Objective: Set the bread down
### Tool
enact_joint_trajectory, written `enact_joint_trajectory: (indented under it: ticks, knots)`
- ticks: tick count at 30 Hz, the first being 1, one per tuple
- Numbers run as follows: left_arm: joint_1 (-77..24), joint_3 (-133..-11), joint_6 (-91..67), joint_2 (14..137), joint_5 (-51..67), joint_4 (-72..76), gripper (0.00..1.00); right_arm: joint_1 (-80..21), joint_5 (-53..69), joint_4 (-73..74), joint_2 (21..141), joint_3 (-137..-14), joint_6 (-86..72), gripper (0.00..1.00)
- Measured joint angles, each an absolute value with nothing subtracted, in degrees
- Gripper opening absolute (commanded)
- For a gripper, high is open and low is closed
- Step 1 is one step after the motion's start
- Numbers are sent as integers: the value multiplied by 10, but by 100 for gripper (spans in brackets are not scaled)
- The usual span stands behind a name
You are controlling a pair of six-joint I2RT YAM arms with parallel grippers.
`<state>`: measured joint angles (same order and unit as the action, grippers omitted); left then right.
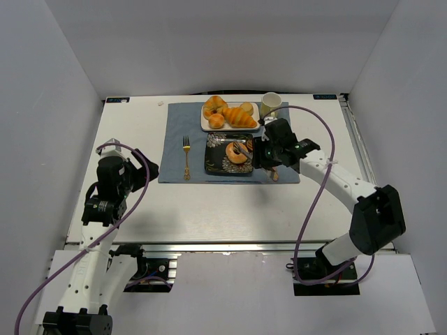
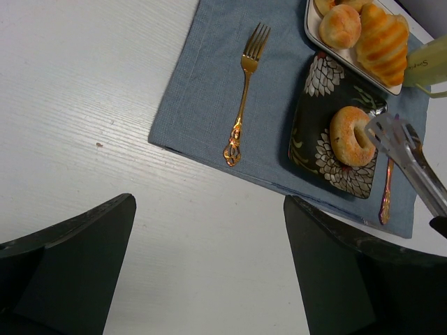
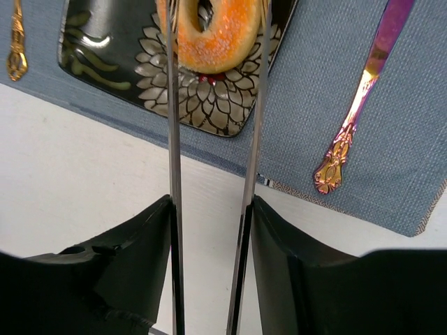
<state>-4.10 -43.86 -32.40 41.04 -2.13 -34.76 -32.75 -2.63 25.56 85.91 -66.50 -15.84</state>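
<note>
The bread (image 1: pixel 237 154) (image 2: pixel 351 136) (image 3: pixel 213 35), a golden-brown ring with a centre hole, lies on the black flower-patterned plate (image 1: pixel 215 165) (image 2: pixel 307 132) (image 3: pixel 105 49). My right gripper (image 1: pixel 271 151) (image 3: pixel 211 202) is shut on a pair of metal tongs (image 3: pixel 173 139) (image 2: pixel 412 157). The tong arms stand apart, one on each side of the bread. My left gripper (image 1: pixel 143 173) (image 2: pixel 209 202) hovers open over bare table left of the placemat, holding nothing.
A blue placemat (image 1: pixel 174 139) carries the plate, a gold fork (image 1: pixel 186 157) (image 2: pixel 244 91) and a gold-handled knife. Behind them stand a white tray (image 1: pixel 204 120) with a croissant and rolls, and a mug (image 1: pixel 272 103). White walls enclose the table.
</note>
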Motion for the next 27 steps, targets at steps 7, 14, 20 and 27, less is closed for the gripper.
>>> enact_joint_trajectory:
  ticks: [7,14,20,27]
  knots:
    - [-41,-439,-324,410,-21,-348,98,-328,-35,261,837,-688,-158,53]
    - [-41,-439,-324,410,-21,-348,98,-328,-82,281,793,-689,-159,54]
    - [-41,-439,-324,410,-21,-355,98,-312,-169,307,684,-693,-148,53]
    - [-41,-435,-324,410,-21,-355,98,-166,-207,302,632,-711,-88,56]
